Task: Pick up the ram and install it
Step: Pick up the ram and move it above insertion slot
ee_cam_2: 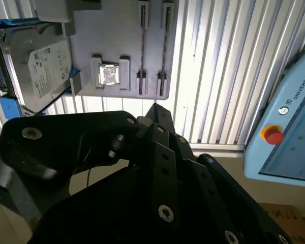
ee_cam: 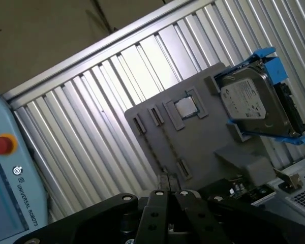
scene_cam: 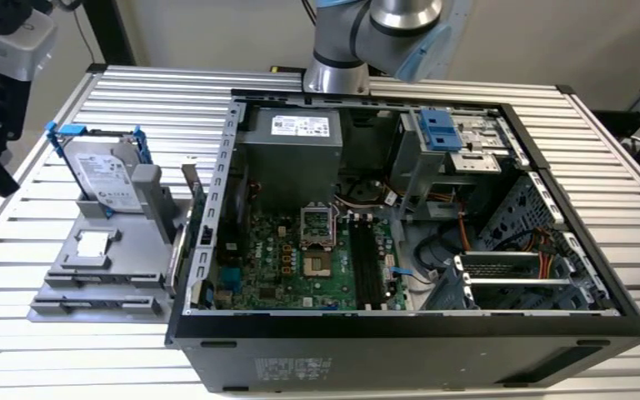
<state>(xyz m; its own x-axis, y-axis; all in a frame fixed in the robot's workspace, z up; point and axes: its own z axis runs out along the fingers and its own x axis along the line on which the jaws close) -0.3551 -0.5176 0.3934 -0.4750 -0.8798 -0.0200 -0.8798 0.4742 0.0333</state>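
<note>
The gripper (ee_cam_2: 155, 108) has its black fingers pressed together on nothing. Beyond it, on the gray fixture (ee_cam_2: 117, 30), the ram (ee_cam_2: 142, 46) seems to stand edge-on in a narrow slot. It shows as a long, thin dark line near a square chip (ee_cam_2: 110, 74), and its colour and chips cannot be told.

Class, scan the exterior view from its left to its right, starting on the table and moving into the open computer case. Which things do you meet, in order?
Hard drive in its blue bracket → processor socket → long black slots → metal drive cage with orange cables.
</note>
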